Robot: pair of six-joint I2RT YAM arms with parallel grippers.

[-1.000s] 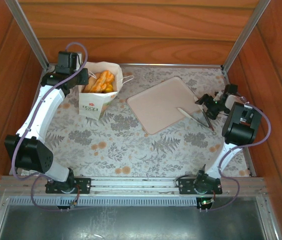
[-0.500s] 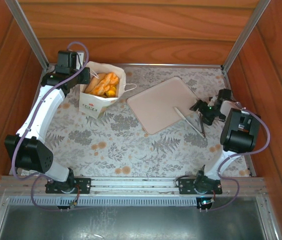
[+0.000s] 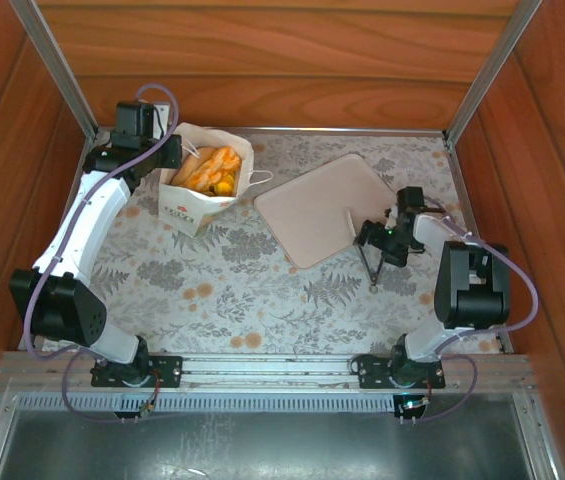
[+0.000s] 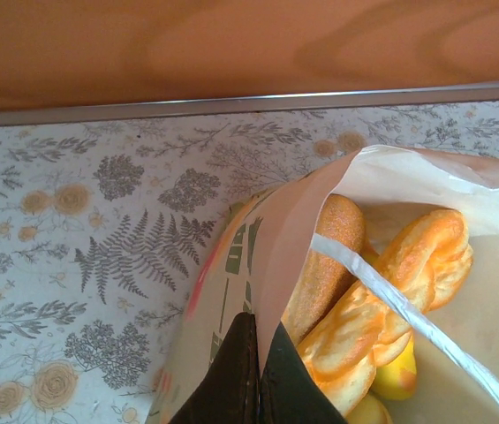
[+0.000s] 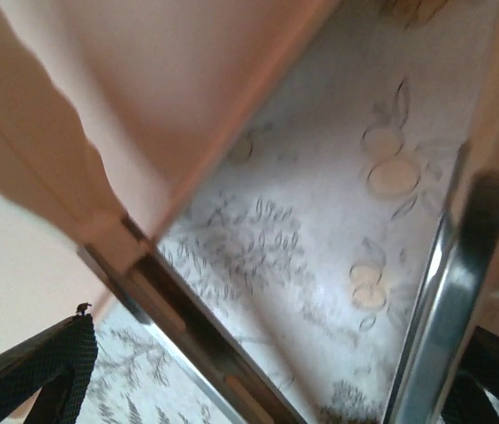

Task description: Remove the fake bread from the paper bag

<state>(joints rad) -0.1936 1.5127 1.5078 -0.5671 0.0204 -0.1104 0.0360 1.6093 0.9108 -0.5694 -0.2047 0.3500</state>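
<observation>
1. The bread (image 4: 381, 300) is at least four glossy plastic pieces, all lying inside the paper bag (image 3: 190, 205). There is one brown long bun (image 4: 324, 261), a ridged golden-orange piece beside it, and smaller yellow pieces underneath. The bag wall hides the full count.
2. The one paper bag is white, thin and creased, with a red logo and green lettering on its front. It stands with its mouth open near the far-left corner of the desk (image 3: 252, 300). One thin white handle (image 4: 390, 300) crosses the opening over the bread.
3. The left pincer (image 4: 256, 389) is closed on the bag's rim, with the paper wall pinched between its two dark fingers. From above it sits at the bag's left side (image 3: 167, 158).
4. The one tray (image 3: 317, 210) is beige, flat and smooth, and square with rounded corners. It lies turned cornerwise toward the far-right corner of the desk, with its left corner close to the bag.
5. The right pincer (image 3: 361, 250) is spread wide and holds nothing. It is at the tray's near-right edge, with the long thin arms of metal tongs between its short black fingers.
6. The desk is covered with a cloth printed with grey ferns and orange flowers.
</observation>
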